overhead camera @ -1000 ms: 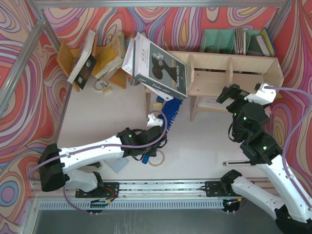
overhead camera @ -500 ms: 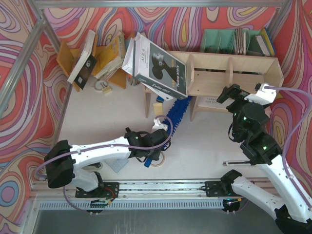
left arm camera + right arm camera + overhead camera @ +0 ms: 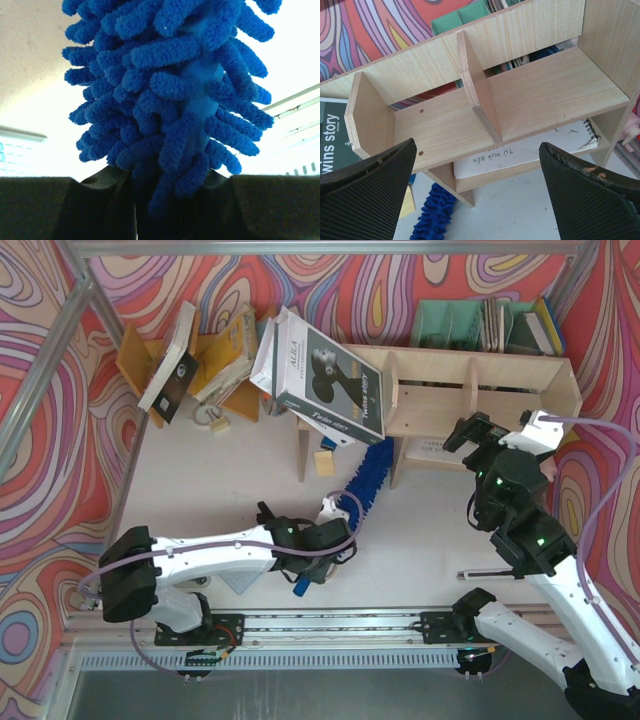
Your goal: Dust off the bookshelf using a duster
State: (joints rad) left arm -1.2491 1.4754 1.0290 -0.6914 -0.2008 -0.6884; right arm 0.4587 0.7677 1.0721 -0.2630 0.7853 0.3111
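The bookshelf (image 3: 520, 368) is a pale plywood unit with upright dividers, standing at the back right. It fills the right wrist view (image 3: 545, 95). The fluffy blue duster (image 3: 368, 475) lies slanted on the table, its tip by the shelf's left legs. My left gripper (image 3: 333, 512) is shut on it where the head meets the handle. The blue fibres (image 3: 175, 90) fill the left wrist view above the gripper (image 3: 167, 185). My right gripper (image 3: 470, 430) is open and empty in front of the shelf's right half, as the right wrist view (image 3: 475, 147) shows. The duster's tip (image 3: 434, 217) shows there too.
A large grey book (image 3: 325, 380) leans on the shelf's left end. An orange slanted rack (image 3: 215, 355) with books stands at the back left. A teal file organiser (image 3: 455, 325) stands behind the shelf. A white spiral notebook (image 3: 530, 150) lies on the lower shelf. A yellow note (image 3: 323, 462) lies by the left leg.
My left gripper has moved nearer with the duster. The duster's head has shifted a little right toward the shelf's legs. The right arm is still.
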